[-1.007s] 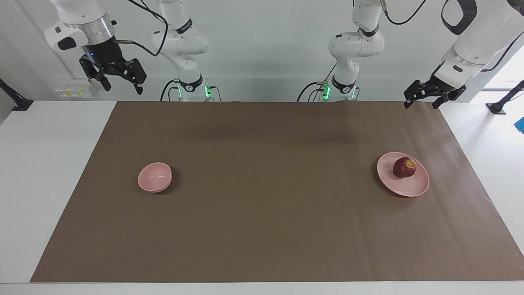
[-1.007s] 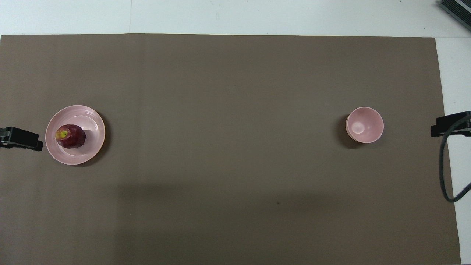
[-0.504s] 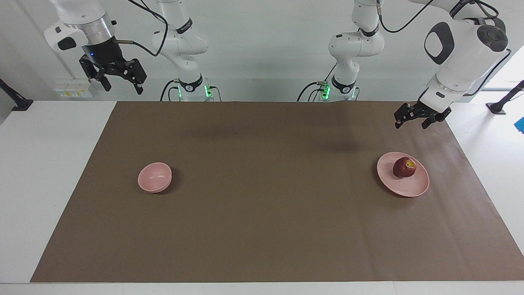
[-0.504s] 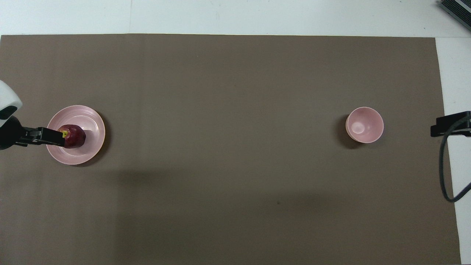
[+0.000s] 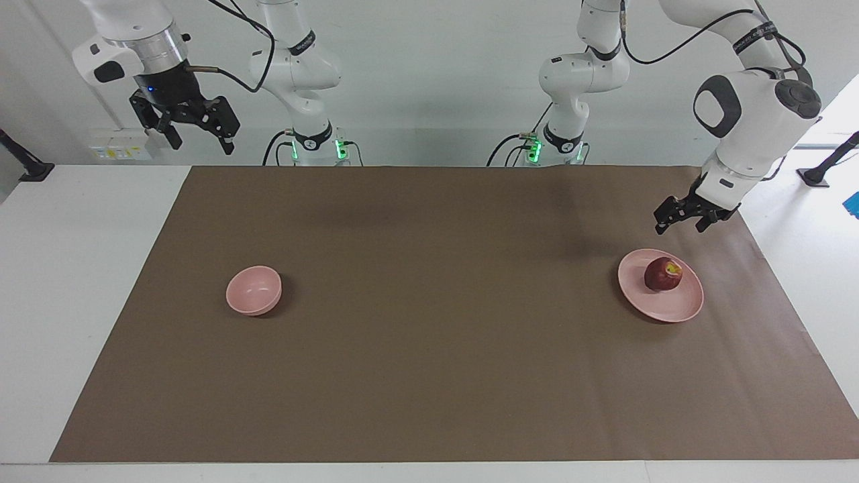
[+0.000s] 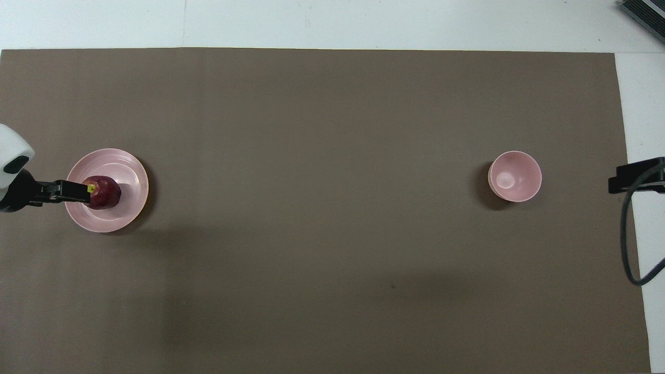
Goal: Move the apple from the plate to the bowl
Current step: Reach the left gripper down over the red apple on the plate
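Note:
The dark red apple (image 5: 663,274) lies on the pale pink plate (image 5: 671,310) toward the left arm's end of the brown mat. The small pink bowl (image 5: 254,290) stands empty toward the right arm's end. My left gripper (image 5: 678,229) is open and hangs in the air over the plate's edge toward the left arm's end of the mat, apart from the apple. In the overhead view the left gripper (image 6: 78,191) covers part of the apple (image 6: 106,193) and plate (image 6: 130,171); the bowl (image 6: 515,176) shows too. My right gripper (image 5: 201,143) is open, raised high and waits at its end.
A brown mat (image 5: 429,376) covers most of the white table. The right gripper's tip (image 6: 631,177) and a black cable (image 6: 626,249) show at the overhead view's edge beside the bowl.
My left gripper has come down and moved over the plate toward the apple. The right arm, apple, plate and bowl have not moved.

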`<state>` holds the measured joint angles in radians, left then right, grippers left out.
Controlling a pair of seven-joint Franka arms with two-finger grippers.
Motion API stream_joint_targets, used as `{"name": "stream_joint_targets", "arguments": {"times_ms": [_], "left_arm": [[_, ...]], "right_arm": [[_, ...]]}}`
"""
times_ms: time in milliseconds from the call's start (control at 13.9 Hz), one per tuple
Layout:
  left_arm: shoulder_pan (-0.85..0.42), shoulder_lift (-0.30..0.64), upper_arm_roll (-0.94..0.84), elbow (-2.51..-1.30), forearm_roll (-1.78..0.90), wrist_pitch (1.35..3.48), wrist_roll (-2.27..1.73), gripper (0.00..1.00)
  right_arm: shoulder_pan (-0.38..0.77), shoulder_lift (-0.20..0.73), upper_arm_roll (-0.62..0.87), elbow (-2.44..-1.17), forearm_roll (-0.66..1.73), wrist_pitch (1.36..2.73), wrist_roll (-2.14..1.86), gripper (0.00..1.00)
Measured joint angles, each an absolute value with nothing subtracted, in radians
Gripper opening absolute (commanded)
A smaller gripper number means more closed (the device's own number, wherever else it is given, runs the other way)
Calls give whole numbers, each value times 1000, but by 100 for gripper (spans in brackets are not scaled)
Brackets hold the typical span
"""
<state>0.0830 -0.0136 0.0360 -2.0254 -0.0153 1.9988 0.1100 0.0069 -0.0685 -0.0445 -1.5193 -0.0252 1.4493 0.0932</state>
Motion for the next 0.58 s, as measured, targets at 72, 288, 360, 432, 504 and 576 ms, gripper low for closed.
{"name": "stream_joint_targets", "arguments": {"times_ms": [72,288,360,432,504,576], "left_arm": [[85,10,36,-2028,-15,2021,110,100],[86,95,34,-2031,-15,2091,109,100],[86,122,34,-2031,-15,2112,109,100],[86,146,34,-2031,-15,2134,109,100],[86,166,34,-2031,-15,2153,109,100],[86,181,34,-2032,-15,2167,110,100]], "right_arm": [[7,-69,-44,-1519,-25,1449,93,100],[7,-69,-45,-1520,-25,1449,93,100],[7,-69,-45,-1520,-25,1449,93,100],[7,-69,-45,-1520,-25,1449,93,100],[7,-69,-45,-1520,-25,1449,93,100],[7,-69,-45,-1520,-25,1449,93,100]]}}
